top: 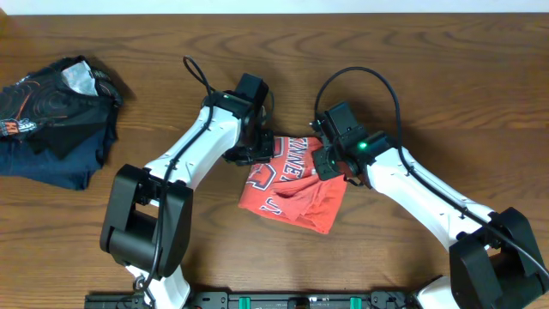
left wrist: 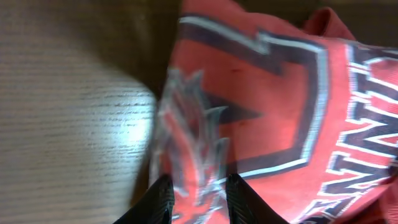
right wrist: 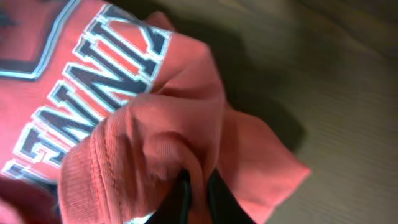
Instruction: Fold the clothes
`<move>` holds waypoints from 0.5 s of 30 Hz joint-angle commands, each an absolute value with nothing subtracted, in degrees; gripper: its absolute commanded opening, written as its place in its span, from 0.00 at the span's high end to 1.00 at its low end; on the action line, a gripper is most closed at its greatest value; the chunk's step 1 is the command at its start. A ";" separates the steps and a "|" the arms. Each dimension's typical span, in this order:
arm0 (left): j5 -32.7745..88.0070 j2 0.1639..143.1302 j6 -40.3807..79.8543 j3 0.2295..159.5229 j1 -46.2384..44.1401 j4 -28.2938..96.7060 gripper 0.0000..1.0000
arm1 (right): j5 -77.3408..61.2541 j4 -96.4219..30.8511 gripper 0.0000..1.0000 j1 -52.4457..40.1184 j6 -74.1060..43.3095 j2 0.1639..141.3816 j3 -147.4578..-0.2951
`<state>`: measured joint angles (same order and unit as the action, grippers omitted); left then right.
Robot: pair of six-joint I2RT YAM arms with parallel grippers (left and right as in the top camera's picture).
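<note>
The clothes [top: 296, 190], a coral-red T-shirt with white-edged block lettering, lie bunched in the middle of the table between both arms. My left gripper [top: 250, 155] is at the shirt's left edge. In the left wrist view its fingers [left wrist: 163, 198] stand either side of a blurred fold of the printed fabric [left wrist: 186, 124]. At the shirt's upper right corner my right gripper [top: 329, 163] is shut. The right wrist view shows a ridge of plain red cloth [right wrist: 155, 134] pinched between its nearly closed jaws, close to a ribbed hem.
A heap of dark navy garments [top: 53, 116] with orange print lies at the far left of the wooden table [top: 446, 77]. Both arm bases stand at the near edge.
</note>
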<state>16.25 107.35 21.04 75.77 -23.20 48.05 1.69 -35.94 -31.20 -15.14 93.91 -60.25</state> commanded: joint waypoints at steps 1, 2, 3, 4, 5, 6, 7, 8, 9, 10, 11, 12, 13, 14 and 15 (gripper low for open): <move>16.47 107.50 21.47 75.31 -23.88 47.42 0.70 | 8.82 -37.71 0.85 -30.11 -22.09 93.73 -60.27; 16.47 107.50 21.47 75.13 -24.21 46.92 0.69 | 8.86 -38.70 0.83 -29.67 -22.85 93.73 -60.27; 16.47 107.50 21.43 74.91 -24.43 46.35 0.69 | 9.32 -39.81 0.83 -29.23 -23.94 93.73 -60.27; 16.47 107.50 20.99 74.56 -24.75 45.56 0.69 | 10.04 -40.99 0.83 -28.77 -25.21 93.73 -60.27; 16.47 107.50 20.58 74.15 -25.10 44.73 0.69 | 11.05 -42.19 0.82 -28.36 -26.70 93.73 -60.27; 16.47 107.50 20.43 73.69 -25.47 43.94 0.69 | 12.32 -43.40 0.82 -27.88 -28.10 93.73 -60.25; 16.49 107.50 20.45 73.12 -25.87 43.18 0.69 | 13.30 -44.36 0.79 -27.49 -28.75 93.73 -60.27; 16.49 107.50 20.45 72.62 -26.30 42.68 0.69 | 14.17 -45.12 0.77 -27.03 -29.10 93.73 -60.27; 16.49 107.50 20.43 72.31 -26.68 42.50 0.69 | 14.76 -45.45 0.76 -26.63 -29.45 93.73 -60.27; 16.47 107.50 20.43 72.07 -27.14 42.48 0.69 | 14.96 -45.58 0.76 -26.20 -29.54 93.73 -60.27; 16.47 107.50 20.43 71.94 -27.49 42.46 0.70 | 15.05 -45.69 0.75 -25.85 -29.54 93.73 -60.27; 16.45 107.50 20.43 71.83 -27.83 42.48 0.69 | 15.03 -45.89 0.75 -25.30 -29.61 93.73 -60.27; 16.45 107.50 20.43 71.79 -28.12 42.52 0.69 | 15.00 -46.15 0.76 -24.80 -30.41 93.69 -60.27; 16.45 107.50 20.43 71.75 -28.27 42.52 0.69 | 14.92 -46.54 0.76 -24.08 -32.01 93.54 -60.27; 16.45 107.50 20.43 71.72 -28.36 42.52 0.69 | 13.98 -46.57 0.79 -23.53 -32.56 93.23 -60.29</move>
